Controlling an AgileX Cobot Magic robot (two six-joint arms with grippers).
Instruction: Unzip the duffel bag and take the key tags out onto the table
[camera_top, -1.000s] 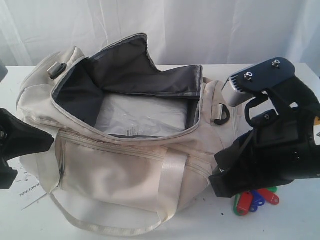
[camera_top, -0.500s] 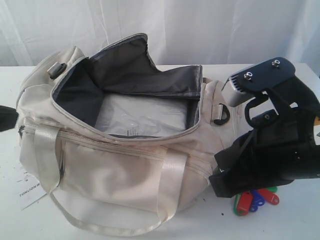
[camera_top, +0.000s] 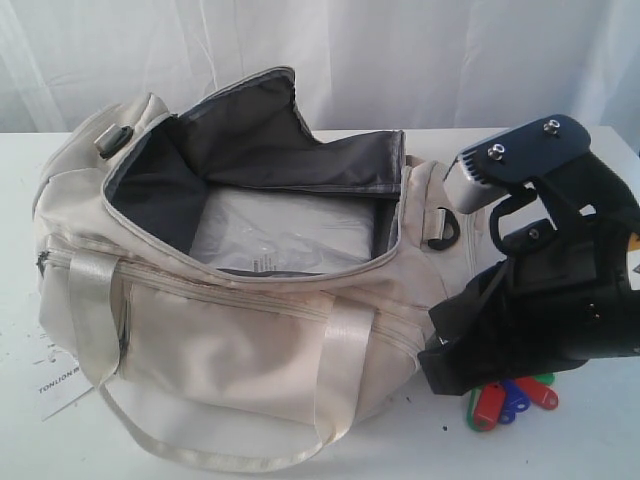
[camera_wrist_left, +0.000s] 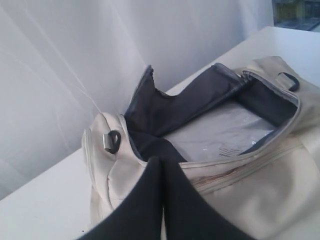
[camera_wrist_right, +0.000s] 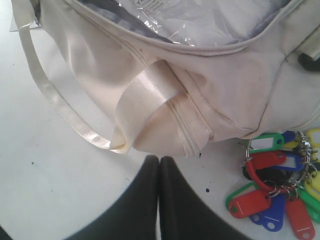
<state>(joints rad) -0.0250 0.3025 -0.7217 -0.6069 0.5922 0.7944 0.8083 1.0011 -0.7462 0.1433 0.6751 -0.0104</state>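
The bag is open, both sets of jaws are shut tight, and the key tags are out on the table.

A white paper label (camera_top: 55, 385) lies on the table (camera_top: 585, 445) by the left end of the duffel bag (camera_top: 250, 330). The left gripper (camera_wrist_left: 160, 162) has its jaws pressed together with nothing in them. The end of the bag with a black ring (camera_wrist_left: 113, 141) is just in front of their tips. The bag's top is unzipped, and a flat packet in clear plastic (camera_top: 285, 235) lies inside it, well past those jaws. The right gripper (camera_wrist_right: 159, 160) also has its jaws pressed together and holds nothing. A shiny handle (camera_wrist_right: 145, 97) on the bag's side is just ahead of their tips. The key tags (camera_wrist_right: 272, 200), red, blue, green and yellow, lie on the table close beside these jaws, right next to the bag.
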